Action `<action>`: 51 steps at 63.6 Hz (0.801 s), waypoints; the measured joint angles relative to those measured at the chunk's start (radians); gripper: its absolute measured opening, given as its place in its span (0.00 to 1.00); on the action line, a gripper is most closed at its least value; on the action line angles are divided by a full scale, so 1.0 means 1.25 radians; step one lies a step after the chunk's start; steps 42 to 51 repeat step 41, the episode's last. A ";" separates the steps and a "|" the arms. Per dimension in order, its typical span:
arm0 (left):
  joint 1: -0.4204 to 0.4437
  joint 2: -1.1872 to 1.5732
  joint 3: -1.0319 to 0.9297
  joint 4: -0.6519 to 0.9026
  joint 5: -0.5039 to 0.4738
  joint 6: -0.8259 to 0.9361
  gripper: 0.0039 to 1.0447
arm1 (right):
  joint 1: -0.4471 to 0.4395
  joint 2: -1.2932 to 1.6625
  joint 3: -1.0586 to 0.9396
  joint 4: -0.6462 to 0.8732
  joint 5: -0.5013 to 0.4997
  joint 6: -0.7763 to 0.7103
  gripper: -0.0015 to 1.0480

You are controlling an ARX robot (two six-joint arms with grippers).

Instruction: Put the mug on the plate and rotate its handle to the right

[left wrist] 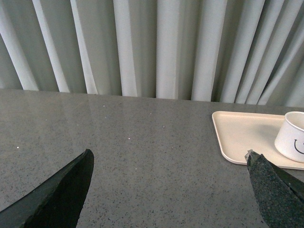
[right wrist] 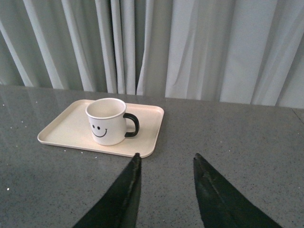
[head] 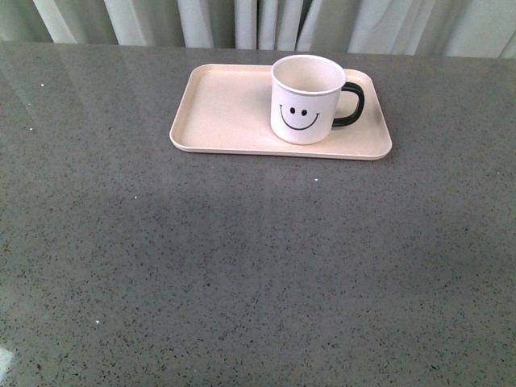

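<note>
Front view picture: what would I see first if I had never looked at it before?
The white mug with its black smiley face, standing upright on the right part of the pale pink plate at the far side of the grey table. Its black handle sticks out to the right. Behind hang pale curtains, and neither tool touches anything.

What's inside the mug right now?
The mug stands upright on the plate. Its inner wall looks bare white and empty as far as the front view reaches; the near rim hides the bottom.
</note>
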 joint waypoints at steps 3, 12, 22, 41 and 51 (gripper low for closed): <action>0.000 0.000 0.000 0.000 0.000 0.000 0.91 | 0.000 0.000 0.000 0.000 0.000 0.000 0.51; 0.000 0.000 0.000 0.000 0.000 0.000 0.91 | 0.000 0.000 0.000 0.000 0.000 0.000 0.77; 0.000 0.000 0.000 0.000 0.000 0.000 0.91 | 0.000 0.000 0.000 0.000 0.000 0.001 0.91; 0.000 0.000 0.000 0.000 0.000 0.000 0.91 | 0.000 0.000 0.000 0.000 0.000 0.000 0.91; 0.000 0.000 0.000 0.000 0.000 0.000 0.91 | 0.000 0.000 0.000 0.000 0.000 0.000 0.91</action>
